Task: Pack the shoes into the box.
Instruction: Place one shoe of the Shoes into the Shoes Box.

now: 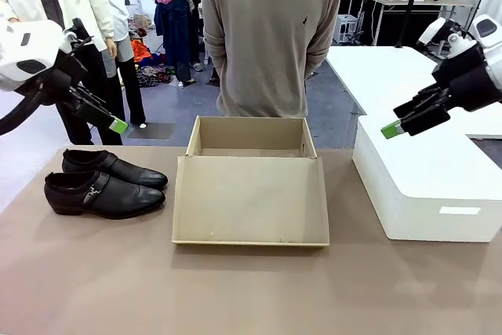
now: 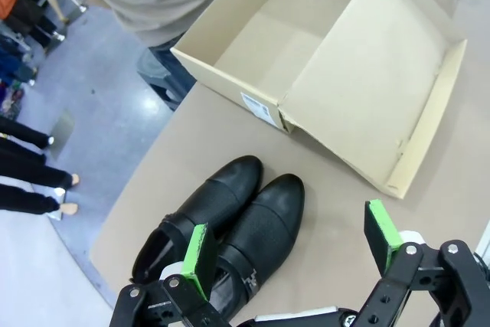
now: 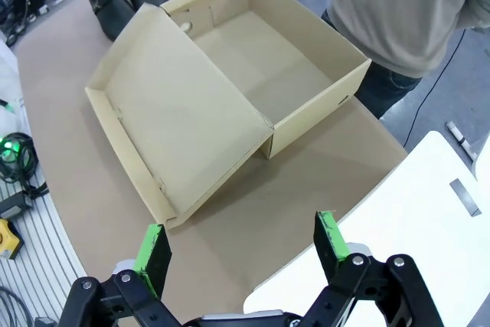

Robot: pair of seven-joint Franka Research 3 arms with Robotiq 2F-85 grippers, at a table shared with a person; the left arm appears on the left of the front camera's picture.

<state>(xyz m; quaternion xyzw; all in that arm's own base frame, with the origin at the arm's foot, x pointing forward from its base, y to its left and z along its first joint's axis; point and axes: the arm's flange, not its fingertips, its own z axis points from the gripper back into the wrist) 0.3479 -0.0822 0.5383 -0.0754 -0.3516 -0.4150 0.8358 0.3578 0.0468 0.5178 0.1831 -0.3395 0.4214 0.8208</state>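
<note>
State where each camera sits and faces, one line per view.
Front: fixed between the arms, facing across the table at the person; left end effector and right end effector show, open.
Left wrist: above the shoes, looking down past its green fingers.
Right wrist: high on the right, looking down at the box past its fingers.
Shared: box and shoes.

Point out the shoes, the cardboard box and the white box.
shoes (image 1: 106,187), front view, upper of the nearer shoe
cardboard box (image 1: 251,198), front view, inside of its open lid
white box (image 1: 431,170), front view, its top face
</note>
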